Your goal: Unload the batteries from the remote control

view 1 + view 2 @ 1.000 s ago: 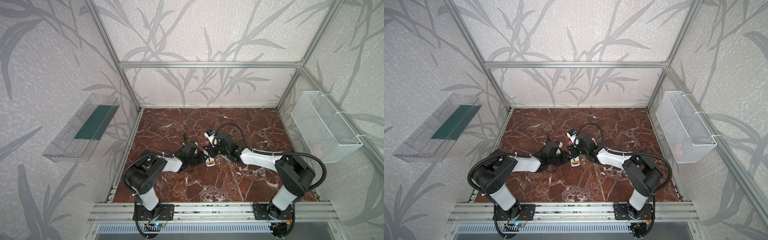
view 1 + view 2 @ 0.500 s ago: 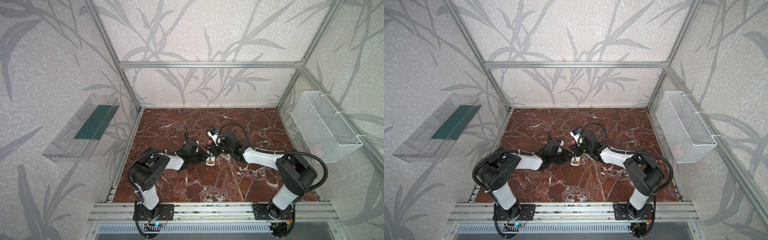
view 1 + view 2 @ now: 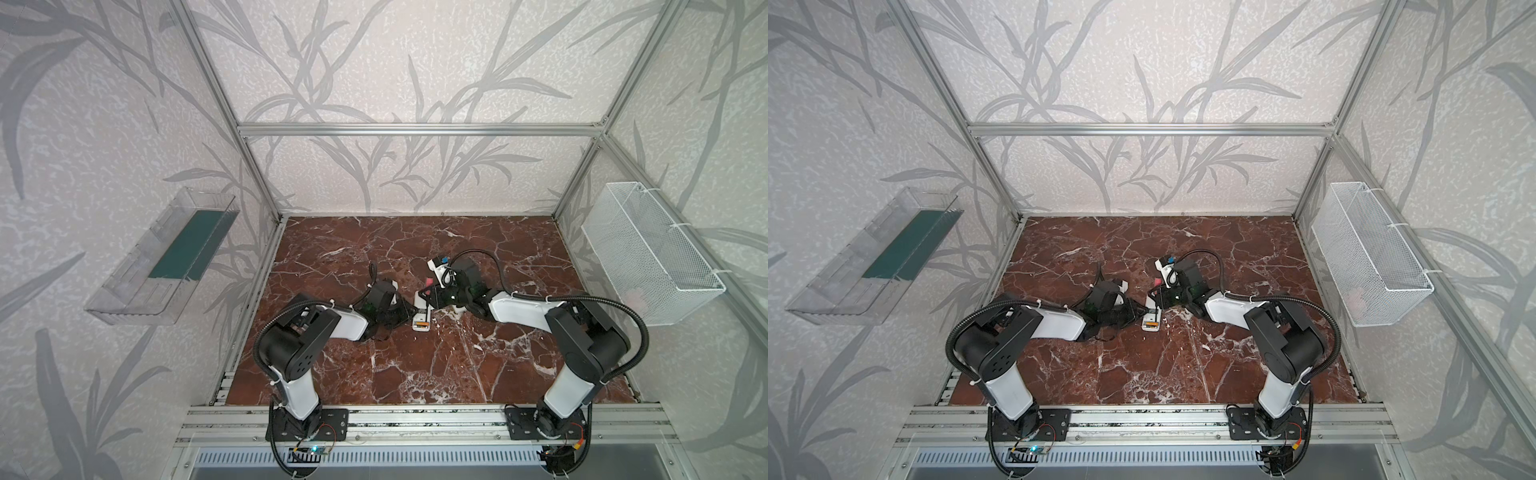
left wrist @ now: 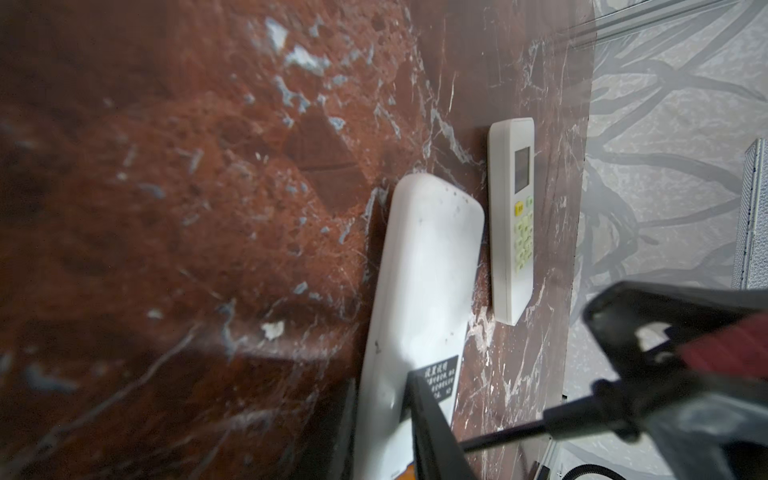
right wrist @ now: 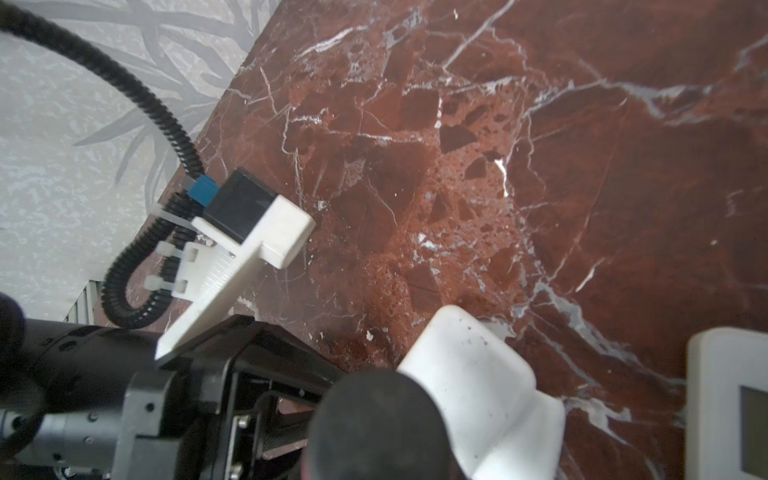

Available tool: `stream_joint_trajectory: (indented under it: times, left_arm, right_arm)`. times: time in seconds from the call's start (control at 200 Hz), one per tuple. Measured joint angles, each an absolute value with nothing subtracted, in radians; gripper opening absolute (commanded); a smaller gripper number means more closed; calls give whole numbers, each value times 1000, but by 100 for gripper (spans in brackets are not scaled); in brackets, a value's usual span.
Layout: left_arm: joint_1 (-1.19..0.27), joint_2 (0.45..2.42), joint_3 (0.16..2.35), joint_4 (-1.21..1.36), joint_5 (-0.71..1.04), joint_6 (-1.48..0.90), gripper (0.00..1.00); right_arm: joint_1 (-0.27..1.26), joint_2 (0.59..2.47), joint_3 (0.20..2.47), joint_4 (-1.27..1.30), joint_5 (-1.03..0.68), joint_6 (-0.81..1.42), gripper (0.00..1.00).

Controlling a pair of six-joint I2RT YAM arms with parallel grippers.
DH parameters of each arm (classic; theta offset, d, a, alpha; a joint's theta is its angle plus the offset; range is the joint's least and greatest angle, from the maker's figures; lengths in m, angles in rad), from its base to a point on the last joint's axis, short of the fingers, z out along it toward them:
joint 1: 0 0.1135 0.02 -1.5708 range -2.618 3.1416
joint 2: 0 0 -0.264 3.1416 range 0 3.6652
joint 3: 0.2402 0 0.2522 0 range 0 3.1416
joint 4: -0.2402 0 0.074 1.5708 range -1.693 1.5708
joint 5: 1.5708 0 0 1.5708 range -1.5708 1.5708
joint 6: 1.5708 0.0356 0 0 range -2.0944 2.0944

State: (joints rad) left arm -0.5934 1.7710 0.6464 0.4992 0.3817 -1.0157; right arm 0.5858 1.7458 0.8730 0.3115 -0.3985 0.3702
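The red-brown marble tabletop (image 3: 419, 374) is sitting inside an aluminium-framed cell with leaf-patterned walls. At its middle, the left gripper (image 4: 382, 415) is straddling one long edge of the face-down white remote (image 4: 419, 266) with its fingers narrowly parted; whether they are clamping cannot be determined. The right gripper (image 3: 430, 296) is clenching the pink-handled screwdriver (image 4: 511, 432), whose dark shaft is reaching toward the remote's open bay, where a yellow-orange battery (image 3: 422, 324) is showing, seated in place. The step in hand appears to be prying that cell out (no cover is showing over the bay). The next move is calling for the tip to get under one battery end while the body is held steady. A second remote (image 4: 511, 216) is lying face up just beside. On the walls, the clear bin (image 3: 124, 291) is holding a green sheet, and the wire basket (image 3: 648, 270) is holding something pale, too faint to identify.
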Motion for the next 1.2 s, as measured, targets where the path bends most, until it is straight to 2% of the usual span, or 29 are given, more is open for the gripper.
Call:
stream_joint_trajectory:
  times: [0.731,1.201]
  left_arm:
    - [-590,1779,636,532,390,-1026,24]
    - [-589,1783,626,558,392,-1033,24]
  right_arm:
    - [536,1825,864,436,-437,609,0]
    - [529,1826,854,466,-429,632,0]
